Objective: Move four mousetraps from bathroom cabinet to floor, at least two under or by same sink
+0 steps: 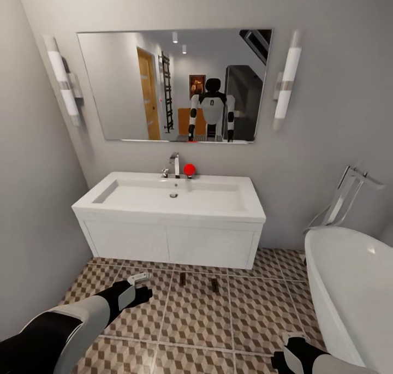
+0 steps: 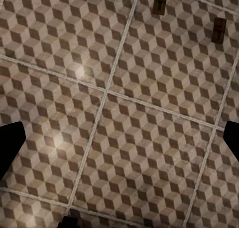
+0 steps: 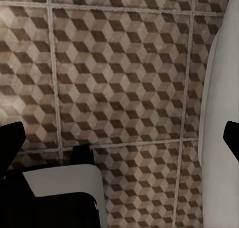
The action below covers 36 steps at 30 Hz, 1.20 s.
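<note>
Two mousetraps lie on the bathroom floor (image 1: 196, 319) just in front of the white sink (image 1: 170, 199): one small brown board (image 1: 182, 279) and a second (image 1: 215, 285) to its right. The left wrist view looks down on both, the first mousetrap (image 2: 160, 1) and the second (image 2: 219, 30). My left gripper (image 1: 145, 286) hovers low over the tiles, left of the traps, open and empty (image 2: 119, 143). My right gripper (image 1: 284, 357) hangs at the lower right near the bathtub, open with only tiles between its fingers (image 3: 119, 138). The mirror reflects an orange-brown cabinet (image 1: 184, 121) behind me.
A white bathtub (image 1: 355, 286) with a chrome floor tap (image 1: 344, 196) takes up the right side, and its wall (image 3: 219, 88) is close to my right gripper. A grey wall closes the left. A red ball (image 1: 189, 170) sits by the sink's chrome tap (image 1: 174, 164).
</note>
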{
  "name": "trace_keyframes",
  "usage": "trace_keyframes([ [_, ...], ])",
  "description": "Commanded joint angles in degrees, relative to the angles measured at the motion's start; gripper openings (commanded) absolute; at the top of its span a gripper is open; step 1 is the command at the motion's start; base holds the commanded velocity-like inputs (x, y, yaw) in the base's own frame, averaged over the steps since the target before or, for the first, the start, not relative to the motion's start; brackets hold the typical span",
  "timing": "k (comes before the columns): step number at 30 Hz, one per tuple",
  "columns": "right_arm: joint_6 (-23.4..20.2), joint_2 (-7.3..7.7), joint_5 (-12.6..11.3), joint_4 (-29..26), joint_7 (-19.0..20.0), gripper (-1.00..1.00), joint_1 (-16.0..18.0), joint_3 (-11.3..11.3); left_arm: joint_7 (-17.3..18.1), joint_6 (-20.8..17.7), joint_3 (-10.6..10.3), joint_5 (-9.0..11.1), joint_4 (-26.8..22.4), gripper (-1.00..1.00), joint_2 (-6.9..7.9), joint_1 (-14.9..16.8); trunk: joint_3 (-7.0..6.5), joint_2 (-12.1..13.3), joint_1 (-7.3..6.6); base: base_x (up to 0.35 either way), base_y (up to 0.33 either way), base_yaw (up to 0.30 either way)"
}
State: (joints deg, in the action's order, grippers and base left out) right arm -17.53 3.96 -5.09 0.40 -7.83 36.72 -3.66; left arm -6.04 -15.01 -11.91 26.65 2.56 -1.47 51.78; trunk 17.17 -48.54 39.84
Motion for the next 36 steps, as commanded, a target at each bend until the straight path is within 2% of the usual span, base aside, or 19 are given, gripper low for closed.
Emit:
trace_keyframes([
  [1,-0.1,0.0,-0.5,0.0,-0.1,1.0,0.1,-0.4,-0.1,-0.1,-0.5,0.6,0.1,1.0,-0.03,0.1,-0.11,0.4,-0.22,0.0,0.0,0.0],
  [31,-0.1,0.0,-0.5,0.0,-0.1,1.0,-0.1,-0.4,-0.1,-0.1,-0.5,0.6,0.1,1.0,-0.11,0.1,-5.5,12.4,-6.81,0.0,0.0,0.0],
  [36,-0.9,-0.18,-0.4,1.6,0.2,1.0,-0.4,-0.7,0.7,-0.3,-0.3,0.8,0.1,1.0,-0.11,1.4,-5.49,12.4,-6.8,0.0,0.0,0.0],
])
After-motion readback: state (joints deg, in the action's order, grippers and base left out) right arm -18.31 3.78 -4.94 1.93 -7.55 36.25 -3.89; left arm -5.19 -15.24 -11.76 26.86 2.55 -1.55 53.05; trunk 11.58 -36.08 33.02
